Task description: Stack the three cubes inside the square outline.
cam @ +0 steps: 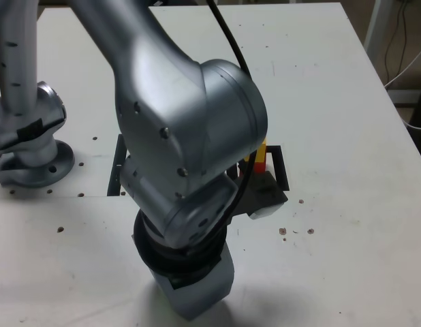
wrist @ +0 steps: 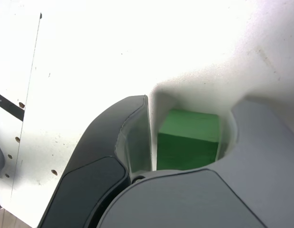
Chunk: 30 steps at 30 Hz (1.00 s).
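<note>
Fingers [wrist: 137, 135] stand apart around the green cube [wrist: 187, 140], which sits between them on the worktop [wrist: 90, 57]; centre it, close squarely, then lift straight up before travelling.

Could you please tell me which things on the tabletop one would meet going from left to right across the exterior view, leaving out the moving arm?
Arm base → black strip → yellow cube and red cube together → right side of the square outline.
</note>
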Motion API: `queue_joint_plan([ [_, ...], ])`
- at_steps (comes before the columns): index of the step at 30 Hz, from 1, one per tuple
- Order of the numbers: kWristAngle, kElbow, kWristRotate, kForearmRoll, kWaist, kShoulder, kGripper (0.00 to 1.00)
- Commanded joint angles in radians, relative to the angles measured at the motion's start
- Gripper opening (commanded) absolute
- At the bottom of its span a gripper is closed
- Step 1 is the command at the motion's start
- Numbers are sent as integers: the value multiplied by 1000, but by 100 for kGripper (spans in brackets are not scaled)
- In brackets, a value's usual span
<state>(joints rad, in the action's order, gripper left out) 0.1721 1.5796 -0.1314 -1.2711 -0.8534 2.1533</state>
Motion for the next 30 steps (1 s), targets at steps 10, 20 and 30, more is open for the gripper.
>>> queue_joint_plan([
  [10, -7, 23, 3, -25, -1, 2, 36],
  [20, -22, 130, 12, -137, 11, -19, 36],
  [30, -42, 215, 68, -257, 96, -69, 36],
])
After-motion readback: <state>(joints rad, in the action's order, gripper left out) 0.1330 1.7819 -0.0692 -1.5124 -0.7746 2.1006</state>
